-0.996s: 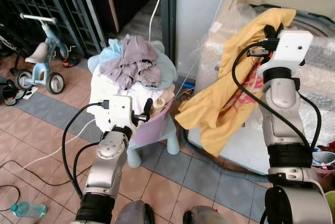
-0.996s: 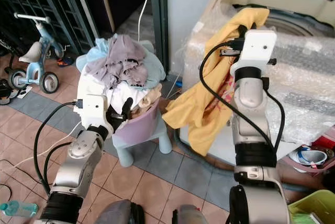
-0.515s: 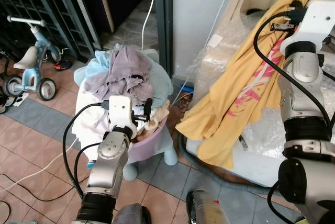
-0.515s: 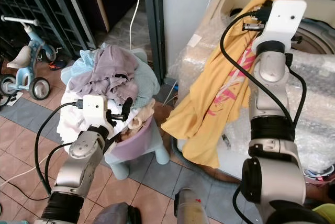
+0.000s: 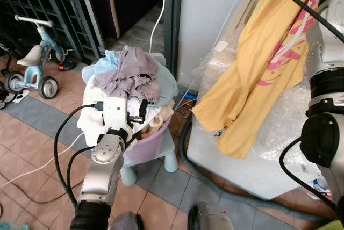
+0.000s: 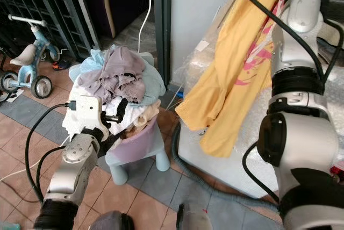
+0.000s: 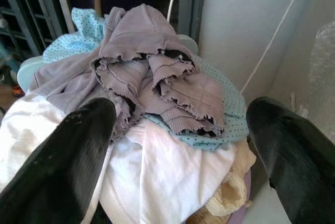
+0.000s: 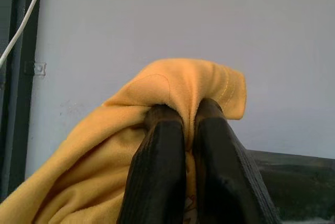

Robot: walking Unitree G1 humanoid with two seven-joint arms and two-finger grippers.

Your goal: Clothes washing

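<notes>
A: Right hand [image 8: 188, 124]?
B: Raised high, fingers [image 8: 157, 171] pinched together on a fold of the yellow shirt [image 5: 263, 74]. Shirt hangs down over the front edge of the bubble-wrapped washing machine [image 5: 269, 155], lower hem short of the floor.
A: Left hand [image 7: 178, 140]?
B: Fingers spread apart, gripping nothing, pointed at the laundry pile [image 5: 129, 77] heaped in the lilac basket [image 5: 148, 146] on a pale blue stool [image 5: 169, 160]. Purple top [image 7: 157, 72] sits on top.
A: Room?
B: Tight. Stool stands just beside the machine, grey hose [image 5: 215, 184] on the tiles between. Kid's tricycle [image 5: 35, 63] well apart by the gate. White cable [image 5: 32, 168] across the floor.
</notes>
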